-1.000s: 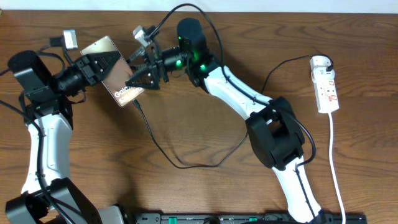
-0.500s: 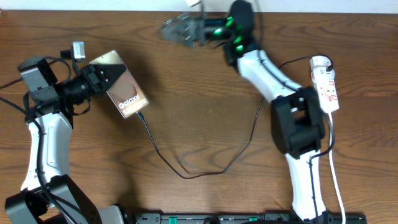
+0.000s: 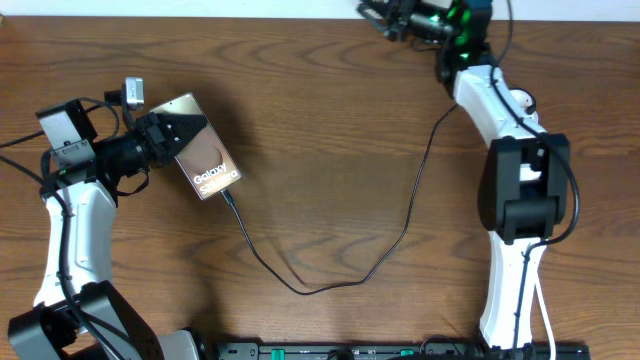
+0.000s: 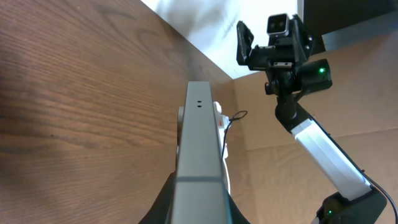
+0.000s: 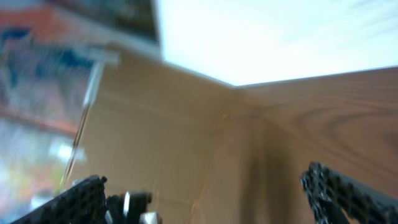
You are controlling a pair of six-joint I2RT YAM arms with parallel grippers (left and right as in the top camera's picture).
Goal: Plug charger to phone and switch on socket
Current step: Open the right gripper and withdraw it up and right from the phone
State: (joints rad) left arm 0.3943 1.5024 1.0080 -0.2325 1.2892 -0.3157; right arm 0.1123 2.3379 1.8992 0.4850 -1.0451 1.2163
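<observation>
One black charger [image 3: 305, 290] loops across the table [image 3: 320, 150] nearest us, its tip meeting the phone [image 3: 207, 163]. We find the left gripper [image 3: 180, 135] clamped on that tilted phone. Farther off, the right arm [image 3: 488, 95] hides most of the socket [image 3: 519, 100]; the right gripper [image 3: 378, 17] gapes wide, empty.

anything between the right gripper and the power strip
No loose object shows between them. From overhead, the right arm's own links cover most of the power strip; only its rounded end shows. The right gripper is open at the table's far edge.
</observation>
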